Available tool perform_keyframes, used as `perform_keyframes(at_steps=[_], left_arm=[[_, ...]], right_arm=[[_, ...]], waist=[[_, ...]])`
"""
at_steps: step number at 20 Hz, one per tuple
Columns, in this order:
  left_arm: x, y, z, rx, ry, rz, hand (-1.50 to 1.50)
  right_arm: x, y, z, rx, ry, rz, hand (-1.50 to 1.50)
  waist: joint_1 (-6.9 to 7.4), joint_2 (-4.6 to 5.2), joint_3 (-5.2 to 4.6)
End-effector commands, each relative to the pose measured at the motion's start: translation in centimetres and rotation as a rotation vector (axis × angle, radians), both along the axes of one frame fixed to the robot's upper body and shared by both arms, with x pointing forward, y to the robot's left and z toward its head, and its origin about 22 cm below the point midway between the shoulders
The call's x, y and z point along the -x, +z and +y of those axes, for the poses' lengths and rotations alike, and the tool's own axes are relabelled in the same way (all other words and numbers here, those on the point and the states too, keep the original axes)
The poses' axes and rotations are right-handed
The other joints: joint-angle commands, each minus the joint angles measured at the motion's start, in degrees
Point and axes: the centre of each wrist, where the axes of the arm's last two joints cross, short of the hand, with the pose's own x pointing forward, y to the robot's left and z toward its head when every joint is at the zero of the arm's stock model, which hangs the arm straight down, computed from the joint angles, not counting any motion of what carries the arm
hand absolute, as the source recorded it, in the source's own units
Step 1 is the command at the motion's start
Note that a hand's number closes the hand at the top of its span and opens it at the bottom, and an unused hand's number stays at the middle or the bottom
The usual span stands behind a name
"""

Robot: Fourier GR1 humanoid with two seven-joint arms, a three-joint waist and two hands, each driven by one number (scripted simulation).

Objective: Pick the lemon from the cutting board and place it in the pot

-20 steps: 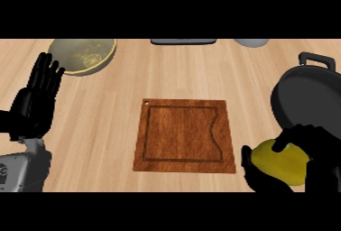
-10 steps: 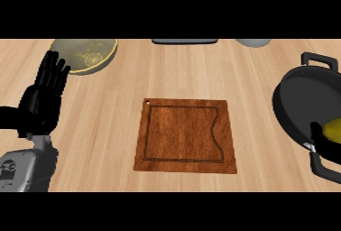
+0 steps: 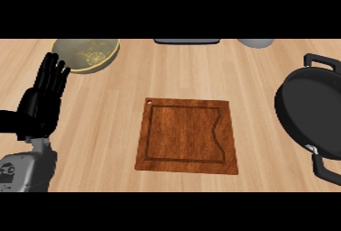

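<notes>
Oddly, no lemon shows on my cutting board (image 3: 188, 135) or inside the pot (image 3: 313, 113). Only my left hand (image 3: 41, 106) is in view, resting open and empty, far left of the pot.

A wooden board (image 3: 188, 135) lies flat near the middle of the counter (image 3: 200, 67), with nothing on it. At the right edge sits a black pot (image 3: 307, 115), partly cut off, a handle showing at its top and another at its bottom; no lemon shows in the part in view. The left hand (image 3: 41, 106) rests open at the left edge, fingers straight and pointing up. Just beyond its fingertips stands a yellowish bowl (image 3: 86, 54). Two more objects, one dark (image 3: 187, 41) and one grey (image 3: 256, 42), are cut off at the counter's far edge.
</notes>
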Motion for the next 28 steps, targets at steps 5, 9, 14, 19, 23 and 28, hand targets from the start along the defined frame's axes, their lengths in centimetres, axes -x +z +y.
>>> perform_keyframes(at_steps=[5, 9, 14, 19, 23, 28], left_arm=[[-1.1, -0.1, -1.3, -0.021, -0.005, -0.016, 0.0], [-1.0, -0.7, -3.5, 0.004, -0.008, 0.004, 0.0], [-1.3, 1.3, -1.6, -0.003, -0.032, -0.022, 0.0], [-0.5, 0.2, -1.4, -0.014, -0.011, -0.007, 0.0], [-0.1, 0.3, -0.2, -0.01, -0.004, -0.015, 0.0], [-0.6, -0.5, -0.1, -0.009, -0.006, 0.006, 0.0]], right_arm=[[-5.1, -4.6, -2.5, 0.013, 0.002, 0.042, 1.5], [-4.6, -7.2, -4.1, -0.018, 0.006, 0.214, 1.5], [-6.3, -8.5, -5.7, -0.26, 0.056, 0.296, -1.5], [-6.9, -9.7, -4.7, -0.237, 0.212, 0.257, -1.5], [-7.6, -7.9, -4.4, -0.359, 0.277, 0.113, -1.5], [-7.7, -5.4, -6.9, -0.593, 0.221, -0.022, -1.5]], waist=[[0.54, 0.13, -0.03], [0.46, 0.11, -0.01], [1.53, 0.36, 0.08], [0.43, 0.02, -0.02], [0.2, -0.19, -0.05], [-0.06, -0.1, -0.05]])
